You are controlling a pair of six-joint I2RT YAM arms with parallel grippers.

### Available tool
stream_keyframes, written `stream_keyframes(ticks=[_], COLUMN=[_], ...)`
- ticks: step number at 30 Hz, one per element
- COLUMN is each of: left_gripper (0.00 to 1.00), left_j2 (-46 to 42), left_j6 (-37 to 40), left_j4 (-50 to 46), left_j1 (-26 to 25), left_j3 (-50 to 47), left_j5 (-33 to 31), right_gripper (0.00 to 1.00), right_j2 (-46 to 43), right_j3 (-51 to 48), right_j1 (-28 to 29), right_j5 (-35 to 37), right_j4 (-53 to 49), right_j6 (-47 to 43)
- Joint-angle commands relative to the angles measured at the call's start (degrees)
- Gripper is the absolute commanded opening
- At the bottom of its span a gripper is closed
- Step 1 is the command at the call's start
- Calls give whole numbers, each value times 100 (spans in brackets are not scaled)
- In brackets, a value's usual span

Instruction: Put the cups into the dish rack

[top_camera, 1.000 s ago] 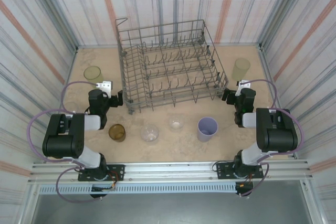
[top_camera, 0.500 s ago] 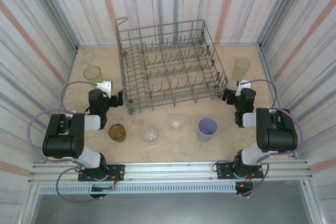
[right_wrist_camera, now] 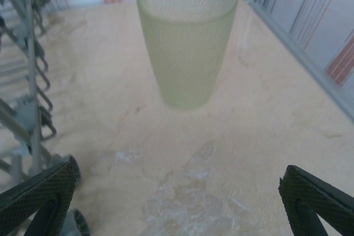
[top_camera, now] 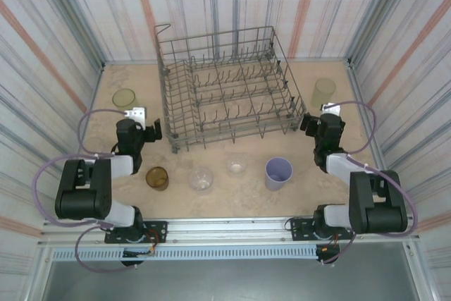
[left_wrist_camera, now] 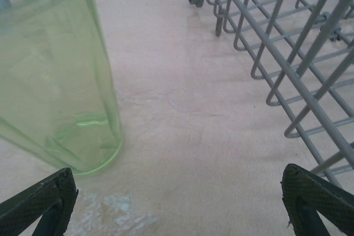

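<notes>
The grey wire dish rack [top_camera: 225, 86] stands at the back middle of the table with no cup in it. Along the front stand an amber cup [top_camera: 157, 177], two clear cups [top_camera: 201, 179] [top_camera: 237, 166] and a lavender cup [top_camera: 278, 173]. My left gripper [top_camera: 138, 126] is open, just short of a yellow-green cup [top_camera: 125, 98]; that cup [left_wrist_camera: 55, 75] is ahead and to the left of the open jaws [left_wrist_camera: 177, 178]. My right gripper [top_camera: 323, 119] is open and faces the other yellow-green cup [top_camera: 324, 92], which stands upright straight ahead of the jaws [right_wrist_camera: 178, 172].
Striped walls close in the table on three sides. The rack's wire side [left_wrist_camera: 287, 70] runs close along the right of my left gripper, and its corner and wheel [right_wrist_camera: 30, 81] sit left of my right gripper. A grey wall ledge [right_wrist_camera: 310, 64] runs on the far right.
The right gripper has risen a little. The left gripper has shifted toward the left yellow-green cup and the right gripper toward the right one. No cup has moved.
</notes>
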Motion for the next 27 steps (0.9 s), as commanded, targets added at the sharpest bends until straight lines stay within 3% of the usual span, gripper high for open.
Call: stream_keyframes(ticks=[1, 10, 19, 27], left_gripper=[99, 99, 99, 99], left_j2=[-474, -1356, -2017, -3015], left_j6=[-49, -186, -895, -1565], left_j4=[-503, -1660, -3297, -4831], left_j1=[-195, -537, -699, -700], left_j3=[164, 498, 1274, 1948], left_j5=[-701, -1987, -2894, -2392], right_gripper=[99, 99, 99, 99], right_j2=[-382, -765, -1316, -1661], right_j3=[250, 1177, 1571, 1960], right_j1=[82, 99, 102, 156], right_j5=[295, 554, -136, -604], right_j4=[-729, -2712, -4033, -5004], right_j6=[430, 1205, 1243, 1324])
